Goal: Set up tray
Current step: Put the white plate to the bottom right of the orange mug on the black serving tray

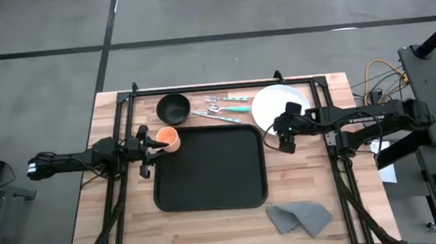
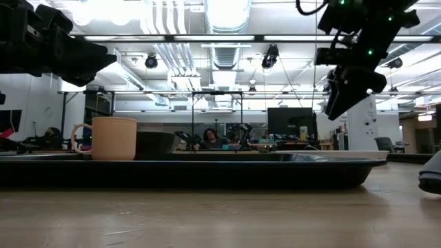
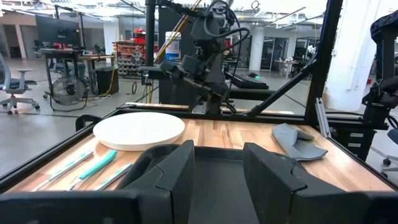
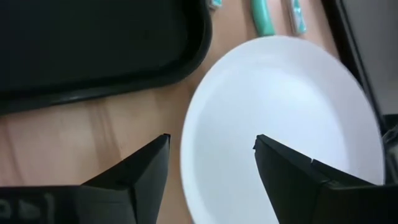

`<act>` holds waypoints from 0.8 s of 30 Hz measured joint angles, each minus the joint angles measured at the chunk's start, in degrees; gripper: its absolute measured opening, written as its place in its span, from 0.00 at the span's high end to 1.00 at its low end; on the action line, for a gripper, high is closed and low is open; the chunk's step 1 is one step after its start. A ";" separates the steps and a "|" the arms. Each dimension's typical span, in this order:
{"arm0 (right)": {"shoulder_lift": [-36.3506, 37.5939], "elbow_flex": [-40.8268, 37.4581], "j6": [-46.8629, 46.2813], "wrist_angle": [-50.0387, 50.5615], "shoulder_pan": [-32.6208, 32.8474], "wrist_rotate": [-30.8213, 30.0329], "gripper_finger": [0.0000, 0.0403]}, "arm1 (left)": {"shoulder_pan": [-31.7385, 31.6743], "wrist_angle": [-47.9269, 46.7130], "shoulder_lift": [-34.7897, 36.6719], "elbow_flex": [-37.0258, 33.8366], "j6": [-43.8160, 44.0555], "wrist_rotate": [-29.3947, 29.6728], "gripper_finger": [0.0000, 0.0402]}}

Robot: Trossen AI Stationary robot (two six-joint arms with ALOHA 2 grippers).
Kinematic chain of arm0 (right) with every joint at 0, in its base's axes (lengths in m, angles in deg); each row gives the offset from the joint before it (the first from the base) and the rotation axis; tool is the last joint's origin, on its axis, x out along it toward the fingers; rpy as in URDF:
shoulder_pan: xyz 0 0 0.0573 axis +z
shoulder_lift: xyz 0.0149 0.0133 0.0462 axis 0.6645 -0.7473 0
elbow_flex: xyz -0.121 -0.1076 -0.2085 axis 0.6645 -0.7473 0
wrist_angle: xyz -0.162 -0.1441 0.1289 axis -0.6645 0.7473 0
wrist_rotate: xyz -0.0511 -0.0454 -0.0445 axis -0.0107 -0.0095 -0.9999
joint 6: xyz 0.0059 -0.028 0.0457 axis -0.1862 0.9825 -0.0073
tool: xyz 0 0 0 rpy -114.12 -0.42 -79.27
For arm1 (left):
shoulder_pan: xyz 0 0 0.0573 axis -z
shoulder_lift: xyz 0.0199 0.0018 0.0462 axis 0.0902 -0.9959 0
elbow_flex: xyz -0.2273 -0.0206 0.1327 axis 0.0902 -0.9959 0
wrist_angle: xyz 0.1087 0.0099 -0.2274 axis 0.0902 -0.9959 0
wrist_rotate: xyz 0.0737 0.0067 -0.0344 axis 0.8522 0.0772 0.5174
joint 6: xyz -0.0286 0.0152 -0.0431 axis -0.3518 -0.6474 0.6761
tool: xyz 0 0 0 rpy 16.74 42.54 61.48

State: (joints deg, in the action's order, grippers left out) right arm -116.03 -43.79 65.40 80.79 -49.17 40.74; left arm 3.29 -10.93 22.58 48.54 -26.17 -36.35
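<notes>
The black tray (image 1: 208,169) lies in the middle of the table. An orange cup (image 1: 169,138) stands upright at its far left corner, handle (image 2: 77,138) turned away from the tray's middle. My left gripper (image 1: 156,142) hangs open above the table just left of the cup, well over it in the low view (image 2: 76,58); its own wrist view (image 3: 217,149) shows no cup between the fingers. The white plate (image 1: 279,105) lies flat beyond the tray's far right corner. My right gripper (image 1: 283,140) hovers open above the plate's near left rim (image 4: 199,143), touching nothing.
A black bowl (image 1: 173,107) stands behind the cup, off the tray. Cutlery with teal handles (image 1: 224,106) lies between bowl and plate. A grey cloth (image 1: 299,217) lies crumpled near the table's near right edge. A black frame (image 1: 200,87) borders the table.
</notes>
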 joint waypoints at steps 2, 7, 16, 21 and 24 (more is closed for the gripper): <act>-0.05 -0.59 -0.18 -0.39 -0.57 0.80 0.45 | -0.01 0.02 0.00 0.00 0.01 0.00 0.71; -0.07 -2.20 -0.68 -3.00 -0.81 1.03 0.45 | -0.02 0.00 0.00 0.00 0.00 0.02 0.71; -0.09 -4.48 -5.43 -5.48 -0.78 1.83 0.45 | 0.00 0.00 0.00 0.00 0.01 0.02 0.71; -0.09 -7.13 -5.53 -9.23 -0.78 1.94 0.45 | 0.00 0.02 0.00 0.00 0.01 0.02 0.71; -0.13 -8.77 -5.37 -11.35 -0.78 2.44 0.45 | -0.02 0.02 0.00 0.00 0.01 0.02 0.71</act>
State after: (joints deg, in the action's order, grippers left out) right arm -116.17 -52.56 60.03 69.43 -49.96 43.18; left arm 3.27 -10.92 22.58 48.54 -26.16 -36.33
